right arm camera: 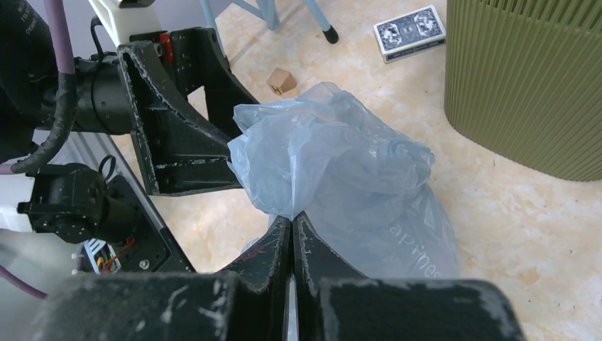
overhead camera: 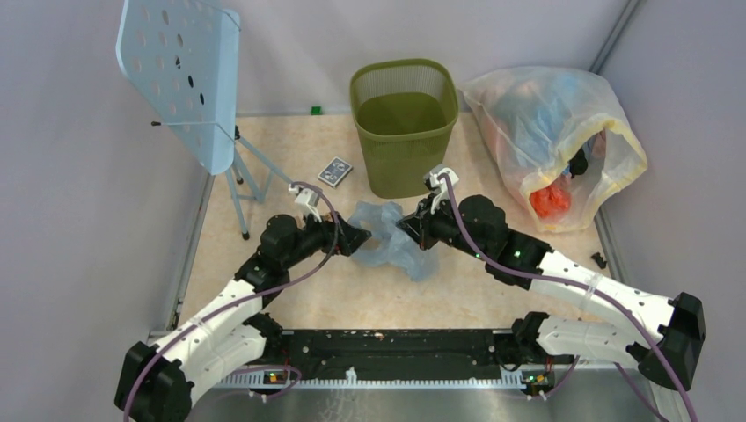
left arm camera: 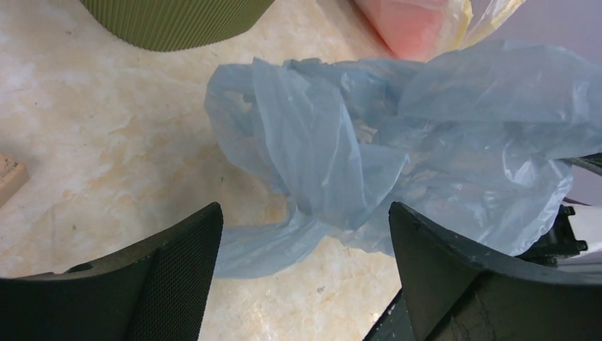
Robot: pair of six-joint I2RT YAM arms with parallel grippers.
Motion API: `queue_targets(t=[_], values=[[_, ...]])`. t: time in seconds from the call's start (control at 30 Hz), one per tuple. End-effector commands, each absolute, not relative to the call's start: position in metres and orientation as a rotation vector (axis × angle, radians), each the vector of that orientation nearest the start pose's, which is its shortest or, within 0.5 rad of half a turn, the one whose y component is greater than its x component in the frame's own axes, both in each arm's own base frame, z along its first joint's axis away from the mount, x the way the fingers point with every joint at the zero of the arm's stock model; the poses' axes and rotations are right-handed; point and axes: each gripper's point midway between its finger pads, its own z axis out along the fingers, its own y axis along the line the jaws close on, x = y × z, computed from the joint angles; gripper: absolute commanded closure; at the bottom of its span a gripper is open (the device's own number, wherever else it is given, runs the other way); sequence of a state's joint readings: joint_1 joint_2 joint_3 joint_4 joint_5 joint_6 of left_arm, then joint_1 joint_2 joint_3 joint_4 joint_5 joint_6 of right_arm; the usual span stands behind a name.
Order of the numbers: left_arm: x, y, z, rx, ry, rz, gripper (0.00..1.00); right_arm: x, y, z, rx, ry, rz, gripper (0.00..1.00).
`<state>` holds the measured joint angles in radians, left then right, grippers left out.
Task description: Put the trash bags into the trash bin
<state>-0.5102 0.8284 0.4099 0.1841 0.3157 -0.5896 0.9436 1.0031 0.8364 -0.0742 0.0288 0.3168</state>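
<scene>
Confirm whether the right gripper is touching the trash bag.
Touching. The right wrist view shows the right gripper shut, with the trash bag pinched at its fingertips.

The top camera looks down from the near edge; both wrist cameras (facing each other) closely share the blue bag (left arm camera: 334, 142).

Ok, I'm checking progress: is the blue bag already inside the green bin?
No, the bag hangs from the right gripper above the table, in front of the bin.
</scene>
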Motion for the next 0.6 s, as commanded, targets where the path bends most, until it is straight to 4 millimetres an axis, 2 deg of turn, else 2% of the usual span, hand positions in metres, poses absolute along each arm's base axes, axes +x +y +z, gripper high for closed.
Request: queue_targets(t=[0.0, 0.07, 0.13, 0.27, 0.33, 0.4, 0.5, 0.57], values=[[0.249, -0.223, 0.222, 0.161, 1.757, -1.073, 0.12, 0.207, 0.298, 0.274, -0.530, 1.761, 0.899, 1.00], [0.254, -0.221, 0.222, 0.135, 1.758, -1.050, 0.20, 0.206, 0.297, 0.274, -0.527, 1.763, 0.902, 1.00], [0.261, -0.216, 0.218, 0.092, 1.773, -1.009, 0.32, 0.205, 0.297, 0.274, -0.527, 1.764, 0.903, 1.00], [0.271, -0.204, 0.215, 0.020, 1.788, -0.927, 0.47, 0.205, 0.293, 0.271, -0.520, 1.777, 0.889, 1.00], [0.274, -0.198, 0.213, -0.006, 1.794, -0.887, 0.60, 0.205, 0.290, 0.270, -0.515, 1.783, 0.880, 1.00], [0.277, -0.191, 0.210, -0.027, 1.808, -0.841, 0.78, 0.206, 0.287, 0.269, -0.502, 1.788, 0.862, 1.00], [0.283, -0.170, 0.196, -0.118, 1.869, -0.707, 0.97, 0.216, 0.269, 0.271, -0.424, 1.801, 0.769, 1.00], [0.283, -0.155, 0.185, -0.162, 1.916, -0.618, 1.00, 0.228, 0.245, 0.269, -0.327, 1.823, 0.639, 1.00]])
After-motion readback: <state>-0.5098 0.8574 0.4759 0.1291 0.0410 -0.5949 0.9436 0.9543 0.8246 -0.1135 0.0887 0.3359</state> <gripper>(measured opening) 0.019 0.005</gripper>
